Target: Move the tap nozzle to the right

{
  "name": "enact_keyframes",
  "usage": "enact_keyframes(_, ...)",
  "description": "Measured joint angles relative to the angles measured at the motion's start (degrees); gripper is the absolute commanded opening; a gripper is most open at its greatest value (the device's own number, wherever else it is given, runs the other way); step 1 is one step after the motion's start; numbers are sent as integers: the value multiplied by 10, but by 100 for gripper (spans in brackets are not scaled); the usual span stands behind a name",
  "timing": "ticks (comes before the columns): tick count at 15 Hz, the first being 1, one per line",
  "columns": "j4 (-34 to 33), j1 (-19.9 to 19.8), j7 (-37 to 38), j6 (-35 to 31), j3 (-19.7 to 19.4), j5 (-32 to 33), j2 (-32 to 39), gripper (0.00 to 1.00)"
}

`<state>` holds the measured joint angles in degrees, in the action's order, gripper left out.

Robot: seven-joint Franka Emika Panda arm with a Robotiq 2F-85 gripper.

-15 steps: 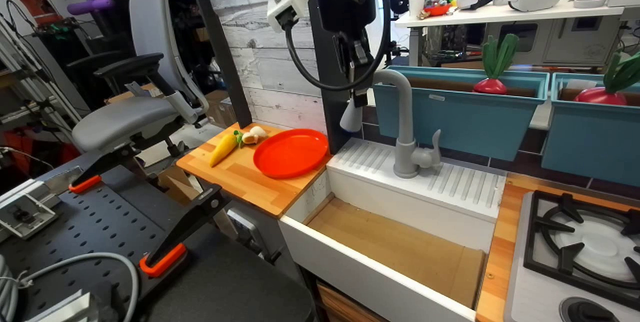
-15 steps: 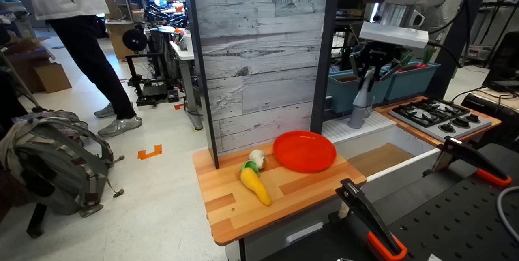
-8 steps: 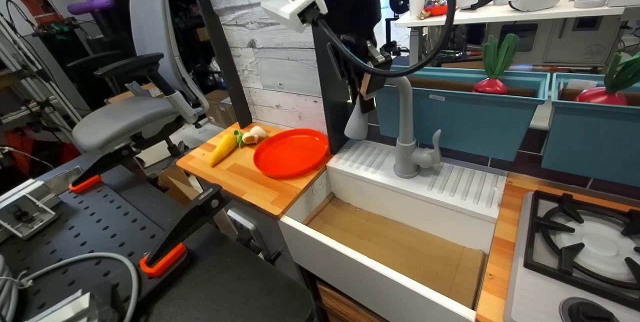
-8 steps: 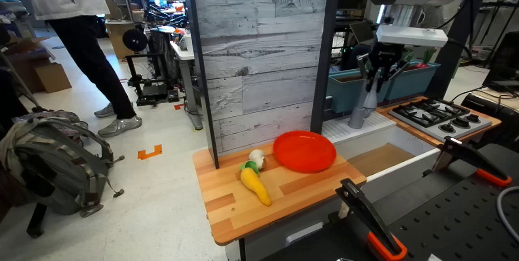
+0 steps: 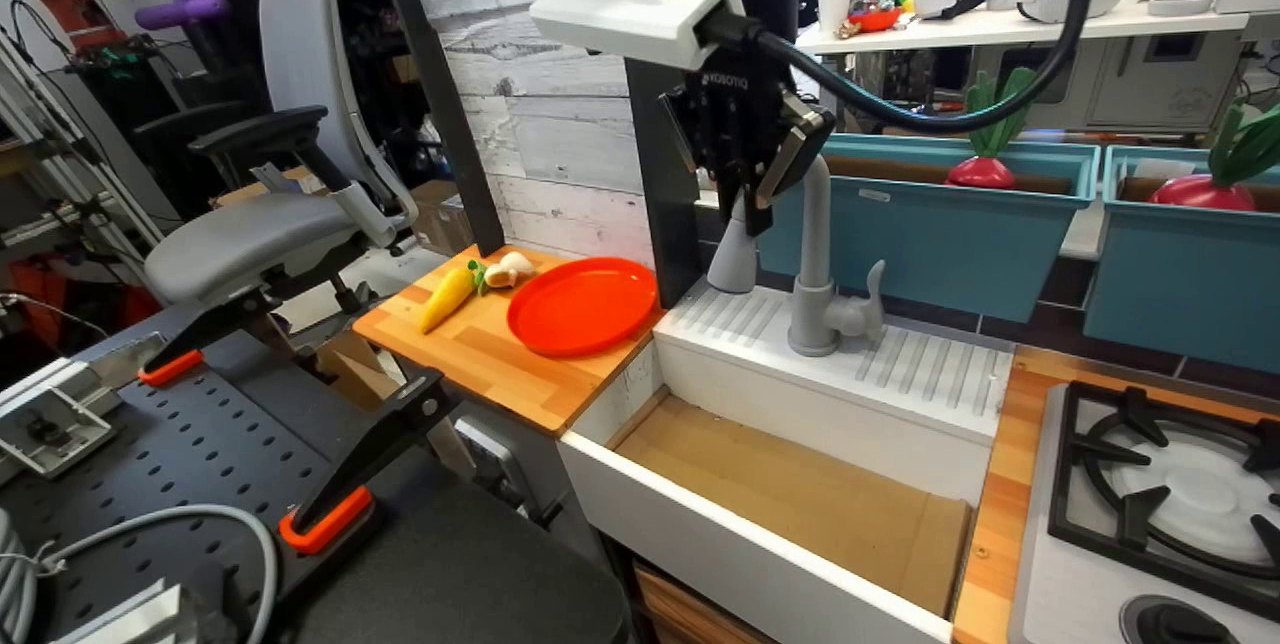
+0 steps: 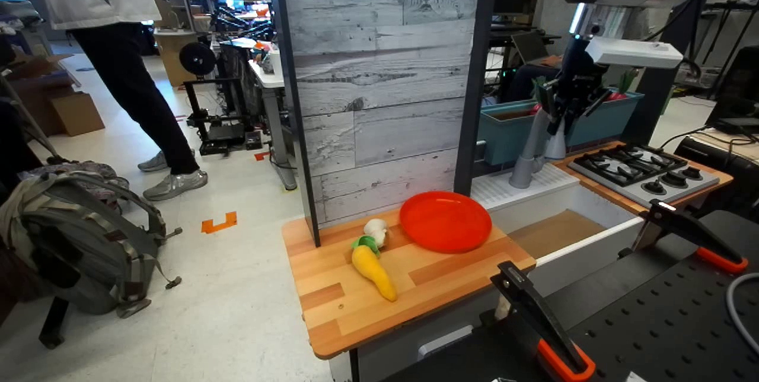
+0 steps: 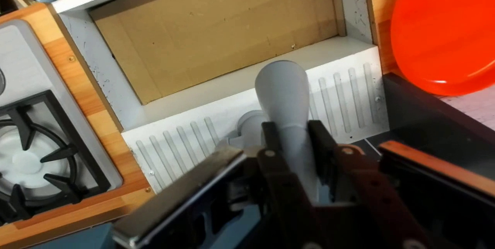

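The tap nozzle is a grey arched spout. Its flared end [image 5: 735, 259] hangs left of its base in an exterior view, and it also shows in an exterior view [image 6: 555, 145]. In the wrist view, the flared end [image 7: 283, 86] lies over the white ridged ledge near the sink's edge. My gripper [image 5: 750, 212] is shut on the neck just above the flared end, with one finger on each side; it also shows in an exterior view [image 6: 554, 124] and in the wrist view [image 7: 293, 125]. The top of the arch is partly hidden behind the gripper.
The white sink [image 5: 760, 534] with a cardboard floor lies in front. The short lever handle [image 5: 872, 299] is right of the spout base. Blue planters [image 5: 900, 234] stand behind. A red plate [image 5: 582, 306] is left; a stove [image 5: 1180, 484] is right. A dark post [image 5: 665, 154] stands close by.
My gripper and the nozzle's end have moved together to the right in both exterior views. The gripper has also turned, along with the spout. The spout base has stayed in place.
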<state>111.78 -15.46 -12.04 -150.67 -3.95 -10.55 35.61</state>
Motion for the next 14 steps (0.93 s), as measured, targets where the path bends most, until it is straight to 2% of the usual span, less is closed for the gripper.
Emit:
enact_keyframes(1,0,-4,-10,0,3,0,0,49)
enact_keyframes(3,0,-8,-21,0,6,0,0,57)
enact_keyframes(6,0,-17,-28,0,5,1,0,80)
enact_keyframes(9,0,-24,-36,0,5,3,0,99)
enact_keyframes(14,7,-25,-37,0,3,14,-2,100)
